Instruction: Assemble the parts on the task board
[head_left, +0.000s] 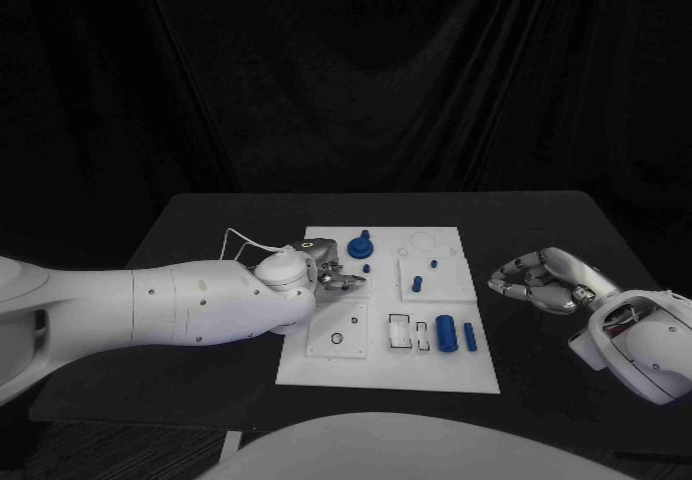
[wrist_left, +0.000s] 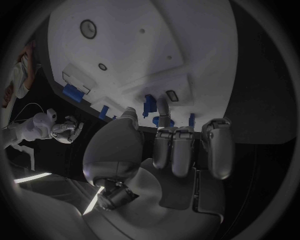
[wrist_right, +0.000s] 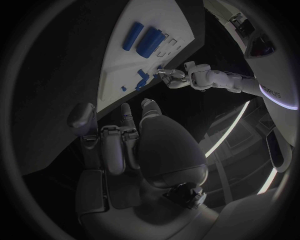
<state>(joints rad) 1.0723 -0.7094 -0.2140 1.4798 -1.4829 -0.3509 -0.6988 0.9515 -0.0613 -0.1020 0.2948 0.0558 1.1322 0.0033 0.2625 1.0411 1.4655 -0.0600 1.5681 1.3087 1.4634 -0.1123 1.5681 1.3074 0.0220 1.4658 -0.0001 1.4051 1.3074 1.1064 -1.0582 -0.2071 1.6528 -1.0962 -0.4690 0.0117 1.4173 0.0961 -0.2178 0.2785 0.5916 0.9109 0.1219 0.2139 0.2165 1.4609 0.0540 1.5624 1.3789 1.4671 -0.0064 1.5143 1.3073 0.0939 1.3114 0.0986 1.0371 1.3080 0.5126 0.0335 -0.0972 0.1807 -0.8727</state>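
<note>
1. Task board (head_left: 450, 372): white plate, mid-table; landmark for all places below.
2. L hand (head_left: 329, 272): over the board's left-centre, just below the blue knob part (head_left: 359, 246) that stands near the board's far-left corner. Fingers curled toward the board surface; cannot tell if they pinch a part — the wrist view shows fingertips (wrist_left: 164, 112) close by small blue pieces, contact unclear.
3. R hand (head_left: 541, 281): off the board, just beside its right edge, above the table (head_left: 562, 215). Fingers curled in together, nothing seen in them.
4. Small blue pegs (head_left: 417, 283): upright in the board's centre-right zone, so prob. already seated.
5. Large blue cylinder (head_left: 446, 333) and slim blue pin (head_left: 470, 337): lying flat near the board's near-right part, side by side, not touching; judged not yet assembled.
6. Open sockets: rectangular slots (head_left: 400, 333) left of the cylinder; round ring outline (head_left: 420, 243) near the far edge, no part in it.
7. Progress (judgement): partly done — a few parts stand in place; at least the two lying parts and several sockets remain.
</note>
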